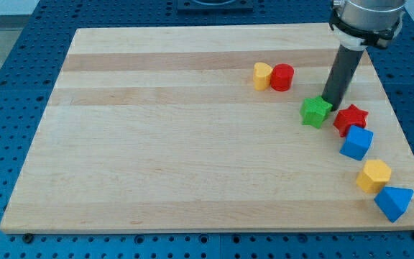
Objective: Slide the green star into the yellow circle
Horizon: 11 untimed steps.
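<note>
Camera view: my tip (pixel 328 103) touches the green star (pixel 315 111) on its upper-right. No pincer on me, just the rod. Yellow block (pixel 262 75) sits up-left, so that's the push.

A pale wooden board (pixel 192 144) lies on a blue perforated table (pixel 20 72); all its blocks sit on the view's right half. Near the top, a yellow block (pixel 262 75) touches a red cylinder (pixel 282 77); lower right, a green star (pixel 315 112), red star (pixel 351 117), blue cube (pixel 356 142), yellow hexagon (pixel 374 175) and blue block (pixel 394 202) curve down toward the bottom right corner.
</note>
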Tool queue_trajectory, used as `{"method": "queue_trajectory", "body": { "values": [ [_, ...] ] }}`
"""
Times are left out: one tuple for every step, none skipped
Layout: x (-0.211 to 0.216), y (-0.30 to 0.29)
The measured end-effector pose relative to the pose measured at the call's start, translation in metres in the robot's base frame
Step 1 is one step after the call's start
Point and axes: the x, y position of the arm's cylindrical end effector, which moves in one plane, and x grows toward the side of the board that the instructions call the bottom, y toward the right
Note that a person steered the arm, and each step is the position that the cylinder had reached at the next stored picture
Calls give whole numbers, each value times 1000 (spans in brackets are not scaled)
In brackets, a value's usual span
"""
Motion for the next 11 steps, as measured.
{"method": "queue_trajectory", "body": {
  "values": [
    [1,-3],
    [37,-39],
    [43,-48],
    [62,-49],
    [77,-47],
    [92,-47],
    [92,-47],
    [92,-69],
    [89,-102],
    [50,-123],
    [-6,-138]
  ]
}}
